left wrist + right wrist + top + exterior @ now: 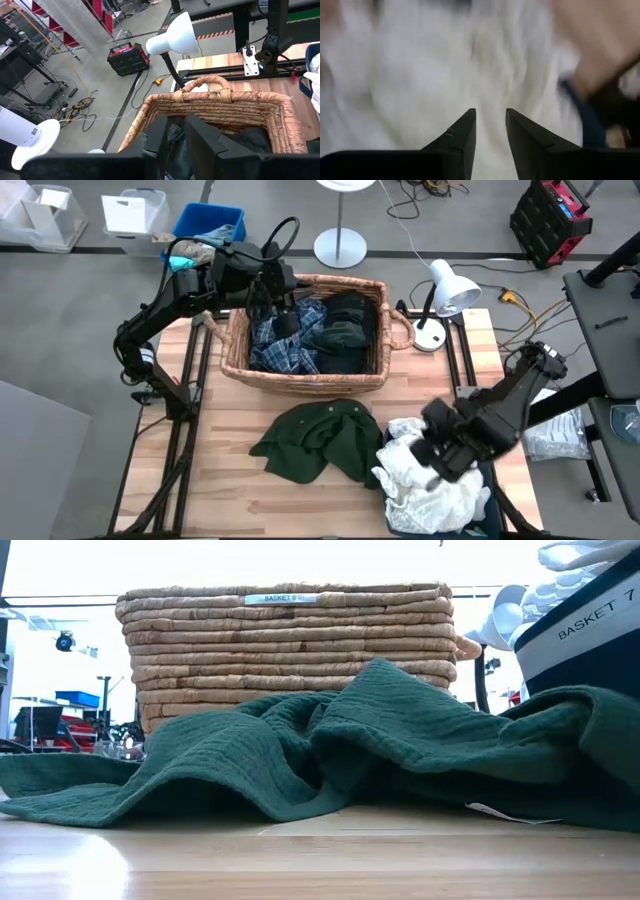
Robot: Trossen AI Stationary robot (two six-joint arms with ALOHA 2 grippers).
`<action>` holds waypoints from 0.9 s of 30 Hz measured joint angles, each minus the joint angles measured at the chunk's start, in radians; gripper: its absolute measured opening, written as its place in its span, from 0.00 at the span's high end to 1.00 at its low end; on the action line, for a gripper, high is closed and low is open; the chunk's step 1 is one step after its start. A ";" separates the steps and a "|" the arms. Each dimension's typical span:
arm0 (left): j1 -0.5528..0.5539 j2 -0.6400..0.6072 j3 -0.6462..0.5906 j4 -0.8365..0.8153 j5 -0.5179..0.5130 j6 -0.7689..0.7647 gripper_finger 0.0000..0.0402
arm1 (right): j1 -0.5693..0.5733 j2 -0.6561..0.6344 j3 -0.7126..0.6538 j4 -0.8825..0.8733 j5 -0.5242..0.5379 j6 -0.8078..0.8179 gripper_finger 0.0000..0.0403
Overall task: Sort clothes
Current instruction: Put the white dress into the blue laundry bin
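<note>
A wicker basket point(235, 345) at the table's far middle holds a navy-blue plaid garment point(290, 355) and black and dark garments point(345, 330). My left gripper point(285, 318) reaches over it from the left, its fingers slightly apart. A dark green garment point(315, 440) lies spread on the table in front of the basket and also shows in the low view point(300, 755). White garments point(430, 485) are heaped in a navy basket point(590, 635) at the near right. My right gripper point(437, 465) hovers over them, its fingers a little apart point(491, 125). Whether my left gripper holds any of the plaid garment between its two fingers, and if so how many layers, I cannot tell. The fingers come from above, slanting out above the basket from the table's left. The plaid garment point(280, 360) lies in the basket.
A white desk lamp point(445, 290) stands at the far right beside the basket's handle point(400, 325). Bare wood shows at the near left of the table point(230, 490). Bins and a blue crate point(205, 225) stand on the floor beyond the far edge.
</note>
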 joint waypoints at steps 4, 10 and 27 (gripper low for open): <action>0.000 0.000 0.000 0.006 0.000 0.000 0.88 | -0.064 -0.043 -0.044 -0.003 0.225 0.085 0.81; 0.000 0.000 0.000 0.008 0.000 0.000 0.88 | -0.130 -0.071 -0.182 0.042 0.254 0.090 0.96; 0.000 0.000 0.000 0.016 0.000 0.026 0.88 | -0.130 -0.119 -0.624 0.568 0.104 0.136 0.98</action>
